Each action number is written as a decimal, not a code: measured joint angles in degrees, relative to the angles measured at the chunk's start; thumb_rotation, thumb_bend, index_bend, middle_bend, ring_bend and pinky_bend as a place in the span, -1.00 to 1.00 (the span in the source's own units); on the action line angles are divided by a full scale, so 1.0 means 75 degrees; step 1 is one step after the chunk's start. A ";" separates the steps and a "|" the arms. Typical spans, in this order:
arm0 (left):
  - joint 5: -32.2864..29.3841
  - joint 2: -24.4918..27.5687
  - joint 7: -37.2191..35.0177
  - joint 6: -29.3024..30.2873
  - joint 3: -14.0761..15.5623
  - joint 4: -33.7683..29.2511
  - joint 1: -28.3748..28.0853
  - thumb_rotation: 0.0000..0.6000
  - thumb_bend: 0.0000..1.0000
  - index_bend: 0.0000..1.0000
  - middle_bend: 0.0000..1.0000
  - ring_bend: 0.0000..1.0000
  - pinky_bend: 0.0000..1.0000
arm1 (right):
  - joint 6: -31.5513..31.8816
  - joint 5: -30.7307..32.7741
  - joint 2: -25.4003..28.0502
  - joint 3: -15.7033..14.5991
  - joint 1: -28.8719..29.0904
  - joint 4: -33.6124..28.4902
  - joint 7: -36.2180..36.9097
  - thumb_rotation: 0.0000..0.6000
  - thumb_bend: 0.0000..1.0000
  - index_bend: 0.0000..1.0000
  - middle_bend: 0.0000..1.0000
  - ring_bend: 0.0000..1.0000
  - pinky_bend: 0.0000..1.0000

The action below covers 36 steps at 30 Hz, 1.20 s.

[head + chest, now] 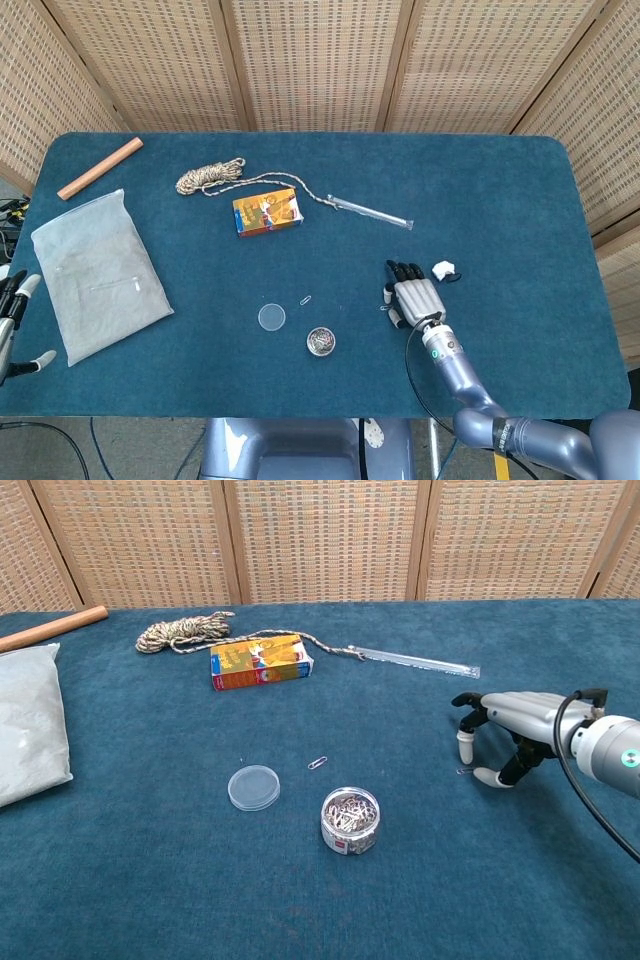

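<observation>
1. The right hand [497,737] is seen low over the blue table [500,190], palm down, with its fingers [465,746] spread and curved toward the cloth; nothing is held in it.
2. A loose paper clip [465,771] lies on the cloth directly under that hand, between a fingertip and the thumb; whether it is touched cannot be told.
3. In the head view the same clip [384,307] shows just at the left edge of the right hand [412,297].
4. A second paper clip [318,763] lies apart to the left, near a clear round lid [253,786].
5. A small open jar of paper clips [350,820] stands just beside the lid, toward the near edge.
6. Further back are found an orange box [261,660], a coil of rope [185,632] and a long clear tube [415,662].
7. A grey plastic bag [97,272] and a wooden stick [99,168] lie at the left end of the table.
8. The left hand [12,318] is seen only at the left border of the head view, off the table, with fingers apart and nothing in it.
</observation>
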 measured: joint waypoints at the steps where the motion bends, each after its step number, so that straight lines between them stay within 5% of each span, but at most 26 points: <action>1: -0.0003 0.0000 -0.0006 -0.0002 0.0000 0.0004 0.0000 1.00 -1.00 -1.00 -1.00 -1.00 -1.00 | 0.0006 -0.0021 -0.0028 -0.0021 0.0005 0.0024 -0.0012 1.00 -0.20 -0.06 -1.00 -1.00 -1.00; 36: 0.0049 0.0017 -0.0090 0.0006 0.0034 0.0014 -0.0002 1.00 -1.00 -1.00 -1.00 -1.00 -1.00 | 0.0399 -0.0734 -0.0387 -0.0180 -0.0116 0.0495 0.0148 1.00 -0.19 0.34 -1.00 -1.00 -1.00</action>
